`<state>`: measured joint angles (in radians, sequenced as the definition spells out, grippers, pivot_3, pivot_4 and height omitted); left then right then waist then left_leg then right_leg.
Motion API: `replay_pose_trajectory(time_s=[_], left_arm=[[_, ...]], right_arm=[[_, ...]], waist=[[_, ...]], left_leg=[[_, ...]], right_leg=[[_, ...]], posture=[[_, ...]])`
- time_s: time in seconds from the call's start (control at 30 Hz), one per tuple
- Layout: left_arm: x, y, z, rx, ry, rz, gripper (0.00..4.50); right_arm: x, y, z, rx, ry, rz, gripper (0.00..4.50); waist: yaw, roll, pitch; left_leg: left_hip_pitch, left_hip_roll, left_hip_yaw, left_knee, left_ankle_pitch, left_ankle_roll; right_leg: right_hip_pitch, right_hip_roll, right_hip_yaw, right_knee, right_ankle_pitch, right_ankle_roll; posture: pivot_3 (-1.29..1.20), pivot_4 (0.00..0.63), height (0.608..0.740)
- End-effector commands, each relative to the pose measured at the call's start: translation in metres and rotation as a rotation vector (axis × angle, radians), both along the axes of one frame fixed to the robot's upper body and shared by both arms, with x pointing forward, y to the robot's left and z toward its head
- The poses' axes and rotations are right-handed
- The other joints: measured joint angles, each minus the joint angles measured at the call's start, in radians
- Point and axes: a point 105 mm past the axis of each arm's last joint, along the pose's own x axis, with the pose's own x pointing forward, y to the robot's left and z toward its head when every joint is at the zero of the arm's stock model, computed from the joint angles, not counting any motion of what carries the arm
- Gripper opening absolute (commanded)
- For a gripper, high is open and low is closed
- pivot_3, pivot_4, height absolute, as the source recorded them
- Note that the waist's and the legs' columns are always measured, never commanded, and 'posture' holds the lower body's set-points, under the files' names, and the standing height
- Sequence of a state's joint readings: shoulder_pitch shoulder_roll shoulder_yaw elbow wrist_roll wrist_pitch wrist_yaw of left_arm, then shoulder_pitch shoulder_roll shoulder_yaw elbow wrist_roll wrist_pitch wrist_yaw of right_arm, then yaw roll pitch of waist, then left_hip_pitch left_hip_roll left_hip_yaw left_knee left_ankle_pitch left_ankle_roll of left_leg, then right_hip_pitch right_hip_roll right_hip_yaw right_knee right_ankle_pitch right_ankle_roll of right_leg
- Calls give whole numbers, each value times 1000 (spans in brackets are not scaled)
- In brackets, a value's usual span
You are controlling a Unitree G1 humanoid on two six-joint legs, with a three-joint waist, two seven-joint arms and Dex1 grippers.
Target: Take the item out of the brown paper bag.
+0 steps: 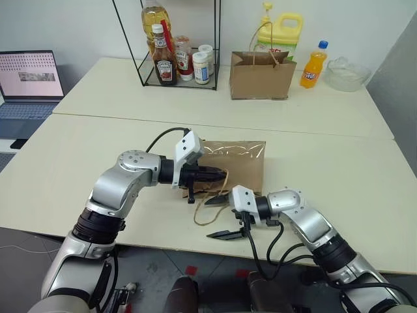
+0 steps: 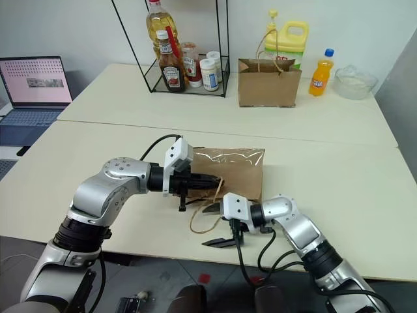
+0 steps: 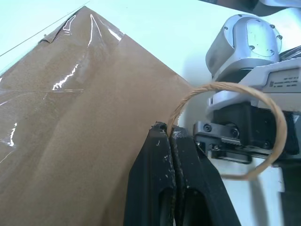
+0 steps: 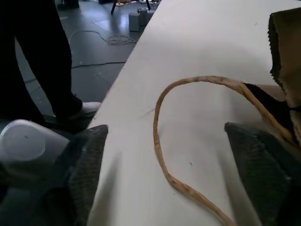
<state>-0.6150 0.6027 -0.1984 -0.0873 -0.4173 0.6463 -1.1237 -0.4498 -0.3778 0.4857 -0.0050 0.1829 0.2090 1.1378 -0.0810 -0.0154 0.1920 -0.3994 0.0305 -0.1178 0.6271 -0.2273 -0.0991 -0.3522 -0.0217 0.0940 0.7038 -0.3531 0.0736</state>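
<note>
Overhead, no label reads clearly. Your brown paper bag [image 1: 236, 164] lies flat at centre of the cream table [image 1: 78, 163]; a smaller bag [image 1: 259, 75] and orange soda bottle [image 1: 313, 65] stand at one o'clock, a laptop [image 1: 29, 85] at ten. The cola bottle cannot be seen. Your left wrist view shows the left gripper [image 3: 170, 136] clamped on the twine handle [image 3: 277, 127]. Your right wrist view shows the right gripper [image 4: 164, 155] spread wide, empty, a twine loop [image 4: 157, 141] between its fingers, dark floor [image 4: 103, 37] beyond.

Left tool [image 1: 218, 173] pinched closed; right tool [image 1: 219, 217] spread wide.
</note>
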Motion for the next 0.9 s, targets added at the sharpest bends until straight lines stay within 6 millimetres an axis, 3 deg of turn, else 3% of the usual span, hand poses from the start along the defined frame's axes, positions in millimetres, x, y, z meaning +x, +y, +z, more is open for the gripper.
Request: replay_pose_trajectory(time_s=[0.03, 0.4, 0.5, 0.8, 0.9], left_arm=[[-2, 0, 13, -24, -46, -10, 0], [-4, -2, 13, -23, -48, -12, 0], [-5, -1, 13, -24, -48, -9, 0], [-5, 0, 13, -27, -53, 0, 0], [-3, 1, 14, -29, -55, 6, 0]], right_arm=[[-7, 5, -1, -15, 140, 5, 4099], [5, 36, 4, 43, 361, -104, 4099], [0, 34, 0, 33, 353, -90, 3510], [3, 25, -3, 26, 321, -109, 191], [1, 19, -3, 32, 336, -113, 20]], waist=[[0, 0, 0], [-2, 0, 0], [-2, 0, 0], [-3, 0, 0], [-2, 0, 0]], left_leg=[[0, 0, 0, 0, 0, 0], [-1, 0, -1, -1, 0, 0], [-1, 0, -1, -1, 0, 0], [-1, 0, -1, -2, 0, 0], [-1, 0, -1, -2, 0, 0]], right_leg=[[0, 0, 0, 0, 0, 0], [0, 0, -1, -1, 0, 0], [0, 0, -1, -2, 0, 0], [0, 0, -1, -3, 0, 0], [0, 0, -2, -3, 0, 0]], posture=[[0, 150, 740], [0, 150, 740], [0, 150, 740], [0, 150, 740], [0, 150, 740]])
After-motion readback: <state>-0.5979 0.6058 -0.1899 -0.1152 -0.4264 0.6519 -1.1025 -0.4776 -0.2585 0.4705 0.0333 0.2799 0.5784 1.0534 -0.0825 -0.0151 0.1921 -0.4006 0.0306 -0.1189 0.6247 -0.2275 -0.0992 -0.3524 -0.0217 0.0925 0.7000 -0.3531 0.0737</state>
